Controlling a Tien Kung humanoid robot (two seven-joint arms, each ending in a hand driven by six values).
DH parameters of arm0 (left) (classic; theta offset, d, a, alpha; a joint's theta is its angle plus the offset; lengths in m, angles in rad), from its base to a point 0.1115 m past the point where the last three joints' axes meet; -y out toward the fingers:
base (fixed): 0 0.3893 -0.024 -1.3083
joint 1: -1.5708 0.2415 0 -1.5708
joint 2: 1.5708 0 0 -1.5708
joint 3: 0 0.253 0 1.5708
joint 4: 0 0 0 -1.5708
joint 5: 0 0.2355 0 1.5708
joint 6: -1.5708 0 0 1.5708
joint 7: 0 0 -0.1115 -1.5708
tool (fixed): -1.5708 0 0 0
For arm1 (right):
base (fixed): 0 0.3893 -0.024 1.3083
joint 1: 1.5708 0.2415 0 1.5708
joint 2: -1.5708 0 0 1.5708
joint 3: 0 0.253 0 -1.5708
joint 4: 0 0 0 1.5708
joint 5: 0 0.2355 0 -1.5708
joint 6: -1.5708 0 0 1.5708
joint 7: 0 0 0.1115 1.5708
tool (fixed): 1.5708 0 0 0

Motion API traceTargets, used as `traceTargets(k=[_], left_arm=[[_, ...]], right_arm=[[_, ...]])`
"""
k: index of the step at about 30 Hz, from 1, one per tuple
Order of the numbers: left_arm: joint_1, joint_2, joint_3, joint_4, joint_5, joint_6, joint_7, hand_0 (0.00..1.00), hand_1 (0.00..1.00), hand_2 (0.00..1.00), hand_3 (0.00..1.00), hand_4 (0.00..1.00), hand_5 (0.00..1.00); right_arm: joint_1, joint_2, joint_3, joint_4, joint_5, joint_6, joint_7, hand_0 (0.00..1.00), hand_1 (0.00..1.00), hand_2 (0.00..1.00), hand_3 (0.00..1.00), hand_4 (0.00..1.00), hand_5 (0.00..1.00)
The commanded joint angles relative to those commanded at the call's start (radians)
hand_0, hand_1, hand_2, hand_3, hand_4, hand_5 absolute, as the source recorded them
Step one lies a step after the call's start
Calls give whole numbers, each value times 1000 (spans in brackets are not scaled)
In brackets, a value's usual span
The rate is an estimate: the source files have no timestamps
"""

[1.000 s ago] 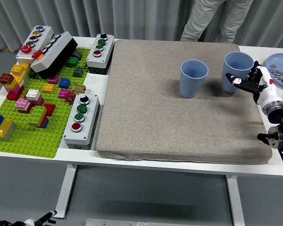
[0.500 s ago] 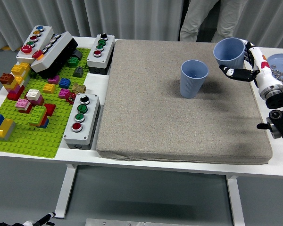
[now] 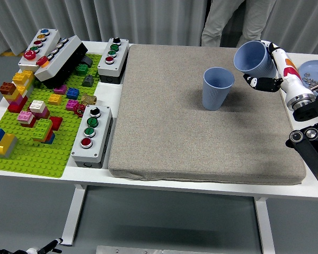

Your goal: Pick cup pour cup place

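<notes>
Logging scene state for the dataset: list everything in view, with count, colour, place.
cups: 2, blue; one standing on mat, one held tilted above it
mat: 1, grey-brown, table centre
table: 1, white
button boxes: 4, grey or dark, left side
baseplate: 1, green, left, with mixed-colour bricks
plate: 1, blue, far right, small items on it
person: 1, legs only, far side
right hand: gripping held cup

The plate (image 3: pixel 317 67) and the person (image 3: pixel 230 21) are cut off by the frame edges.
</notes>
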Motion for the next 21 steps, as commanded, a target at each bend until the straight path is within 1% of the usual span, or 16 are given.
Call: traceTargets(k=[3, 5, 7, 10, 17, 21], left_arm=[[0, 0, 0, 0, 0, 0, 0, 831, 840, 870, 802, 639, 998], [-1, 0, -1, 0, 1, 0, 0, 831, 840, 870, 802, 639, 998], [-1, 0, -1, 0, 2, 0, 1, 831, 840, 870, 802, 639, 998], [-1, 0, -4, 0, 4, -1, 1, 832, 840, 871, 803, 639, 998], [0, -1, -8, 0, 7, -1, 2, 832, 840, 870, 802, 639, 998], [0, 0, -8, 0, 6, -1, 2, 832, 840, 870, 802, 640, 998]], right_arm=[[-3, 1, -2, 8, -32, -8, -5, 783, 656, 551, 636, 629, 63], [-10, 7, -8, 25, -82, -15, -20, 783, 656, 551, 636, 629, 63], [-12, 10, -12, 31, -104, -18, -26, 783, 656, 551, 636, 629, 63], [-16, 13, -38, 47, -141, -27, -38, 784, 656, 548, 635, 628, 68], [-7, 16, -97, 53, -190, -36, -55, 784, 656, 548, 635, 627, 68], [4, 9, -116, 58, -205, -38, -59, 786, 655, 548, 634, 627, 66]])
